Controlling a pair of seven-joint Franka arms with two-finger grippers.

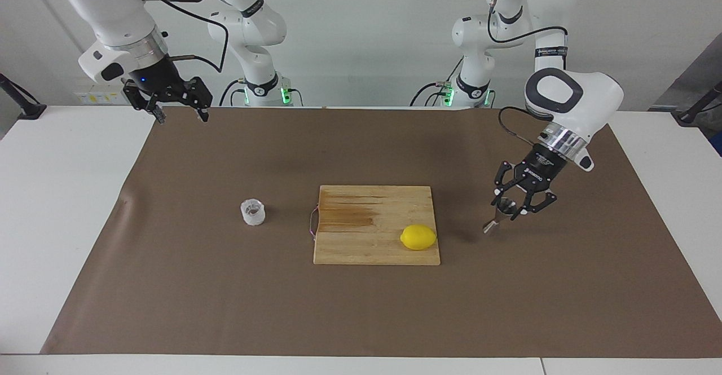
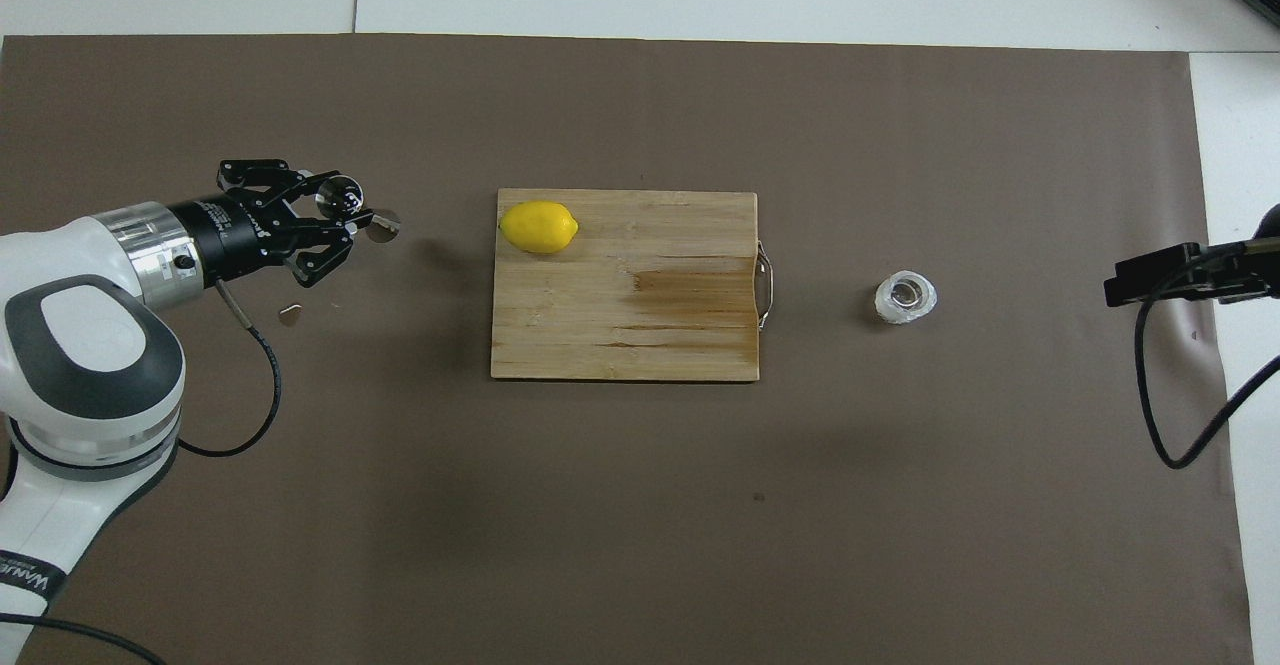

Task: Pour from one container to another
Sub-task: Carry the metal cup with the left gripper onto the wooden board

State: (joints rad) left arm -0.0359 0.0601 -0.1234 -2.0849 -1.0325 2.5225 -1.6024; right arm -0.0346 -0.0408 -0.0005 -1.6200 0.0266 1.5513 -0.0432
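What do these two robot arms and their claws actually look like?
Both arms are glossy white, rounded segments with dark grey joint caps and silver wrist rings. The left gripper and right gripper are black skeletal linkages with two thin fingers. Black cables loop along each arm; green lights glow at the bases.

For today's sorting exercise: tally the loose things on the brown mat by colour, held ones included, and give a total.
Yellow: 1, the lemon
Wooden tan: 1, the cutting board
Silver steel: 1, the jigger, held in the left end effector
Translucent whitish: 1, the cup
Total: 4
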